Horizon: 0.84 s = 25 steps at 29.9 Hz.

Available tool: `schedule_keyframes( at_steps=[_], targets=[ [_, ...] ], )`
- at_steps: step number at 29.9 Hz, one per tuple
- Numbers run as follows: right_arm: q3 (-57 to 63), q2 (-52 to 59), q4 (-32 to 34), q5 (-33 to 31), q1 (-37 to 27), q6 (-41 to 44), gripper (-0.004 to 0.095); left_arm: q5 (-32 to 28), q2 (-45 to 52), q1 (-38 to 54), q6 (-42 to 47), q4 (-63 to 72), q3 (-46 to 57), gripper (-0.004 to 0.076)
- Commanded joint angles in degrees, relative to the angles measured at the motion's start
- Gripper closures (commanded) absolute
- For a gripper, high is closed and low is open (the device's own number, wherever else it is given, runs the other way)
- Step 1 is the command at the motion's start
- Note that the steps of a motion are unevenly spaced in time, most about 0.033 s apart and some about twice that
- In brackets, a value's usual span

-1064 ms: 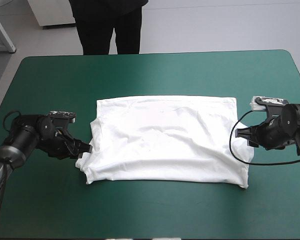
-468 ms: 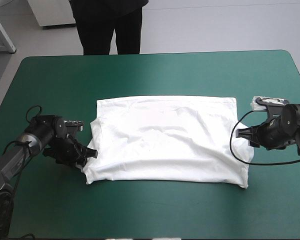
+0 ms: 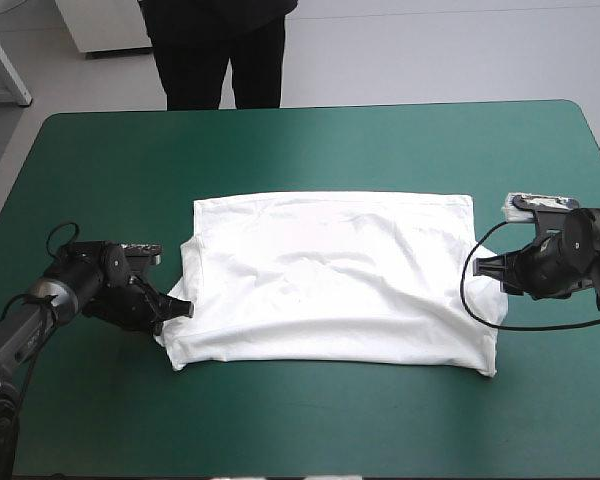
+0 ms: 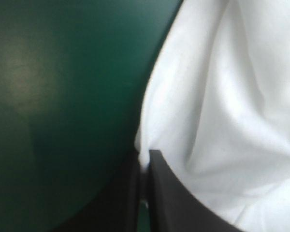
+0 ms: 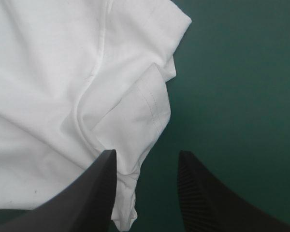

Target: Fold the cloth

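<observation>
The white T-shirt [image 3: 330,280] lies spread flat at the middle of the teal-green table, folded into a broad rectangle. My left gripper [image 3: 180,308] is at the shirt's left edge near the front corner, shut on the T-shirt [image 4: 222,96]; in the left wrist view a white fold is pinched between the black fingers [image 4: 169,193]. My right gripper [image 3: 492,272] hovers over the shirt's right edge, open. In the right wrist view its fingers [image 5: 99,186] stand apart, one over the sleeve hem [image 5: 145,104], the other over bare cover.
Bare teal-green cover [image 3: 310,150] surrounds the shirt on all sides, with wide room toward the far edge and the front edge [image 3: 310,440].
My left arm has shifted: it swung in toward the shirt's left front corner and settled lower with its fingers at the cloth edge. The right arm and the shirt stay put.
</observation>
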<state>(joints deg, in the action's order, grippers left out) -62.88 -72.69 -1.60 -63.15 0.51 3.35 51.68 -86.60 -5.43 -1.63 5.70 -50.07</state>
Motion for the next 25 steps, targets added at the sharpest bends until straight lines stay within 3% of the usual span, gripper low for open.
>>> schedule_keyframes(
  at_steps=[1, 14, 25],
  targets=[
    [-1.7, 1.3, 0.3, 1.0, -0.3, -0.2, 0.0532, -0.6, 0.3, -0.1, 0.6, 0.8, -0.1, 0.0746],
    [-1.7, 1.3, 0.3, 1.0, -0.3, -0.2, 0.0536, 1.7, 5.2, -0.1, -1.7, 1.2, -11.4, 0.0746],
    [-1.7, 1.3, 0.3, 1.0, -0.3, -0.2, 0.0545, 0.3, 5.1, -5.1, -10.2, 13.9, -14.9, 0.0746]
  ],
)
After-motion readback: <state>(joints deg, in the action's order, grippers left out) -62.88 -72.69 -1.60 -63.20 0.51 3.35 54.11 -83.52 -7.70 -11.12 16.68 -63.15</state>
